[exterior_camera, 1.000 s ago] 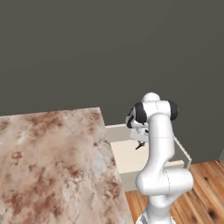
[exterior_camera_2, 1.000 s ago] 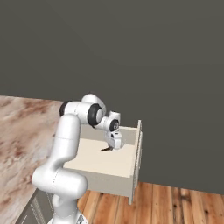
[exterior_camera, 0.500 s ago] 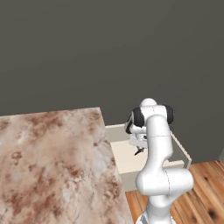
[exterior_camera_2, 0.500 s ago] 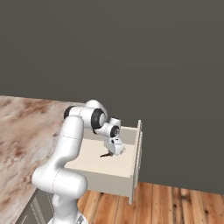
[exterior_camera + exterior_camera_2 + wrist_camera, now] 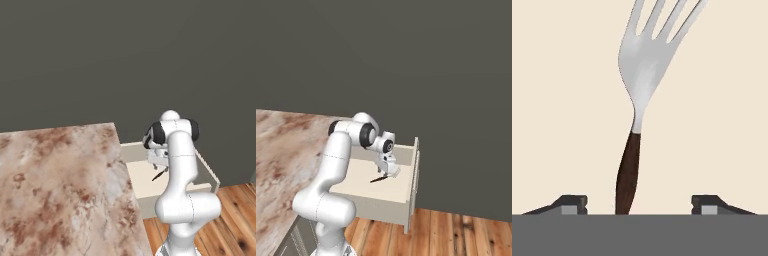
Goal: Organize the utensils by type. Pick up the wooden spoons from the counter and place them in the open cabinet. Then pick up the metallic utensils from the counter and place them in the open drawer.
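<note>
Hanging low over the shallow cream open drawer (image 5: 406, 200), the claw (image 5: 639, 202) has its two dark tips spread wide apart, and it holds nothing. Between the tips lies the fork with a silvery head and dark brown handle (image 5: 638, 105), and it looks to be resting on the drawer's pale bottom, near the middle. So one metal utensil seems to be put away. The bit of brown and cream stone table (image 5: 60, 190) seen here has no spoons on it, so I cannot tell what is left to do. No writing or labels can be read anywhere.
</note>
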